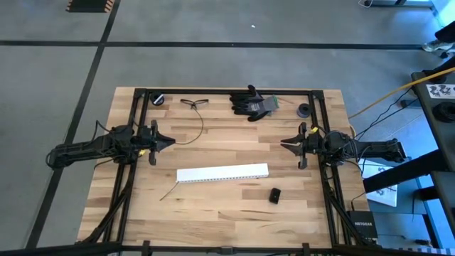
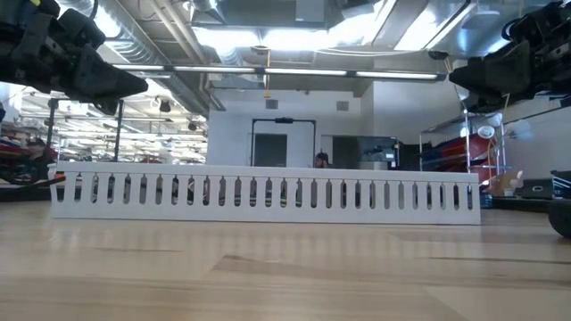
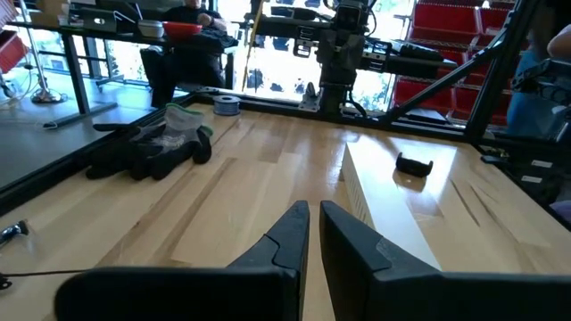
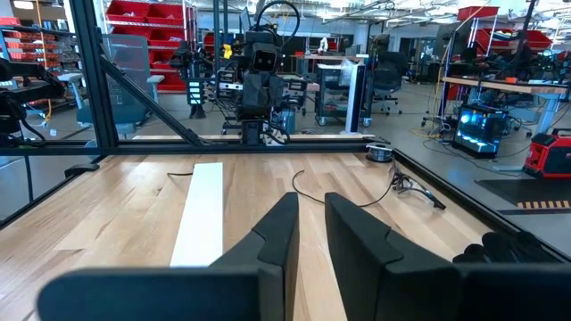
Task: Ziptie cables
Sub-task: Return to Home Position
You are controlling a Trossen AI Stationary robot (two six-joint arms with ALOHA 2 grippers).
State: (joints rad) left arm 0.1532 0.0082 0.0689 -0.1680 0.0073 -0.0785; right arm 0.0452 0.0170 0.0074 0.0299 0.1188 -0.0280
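Observation:
A small tangle of thin strands (image 1: 193,103) lies near the table's far edge; whether these are cables or zipties, I cannot tell. From it a thin dark strand (image 1: 200,126) curves toward my left gripper and shows in the right wrist view (image 4: 343,189). One dark thin cable (image 1: 169,190) lies flat by the left end of the white perforated strip (image 1: 222,173). My left gripper (image 1: 170,140) (image 3: 314,207) hangs shut above the table's left side. My right gripper (image 1: 283,144) (image 4: 310,198) hangs slightly open above the right side. Both point level toward each other, holding nothing.
The white perforated strip (image 2: 268,192) lies across the table's middle. Black gloves (image 1: 252,103) (image 3: 147,147) lie at the far edge, with a tape roll (image 1: 158,99) far left and a round black part (image 1: 303,110) far right. A small black block (image 1: 274,195) sits near the front.

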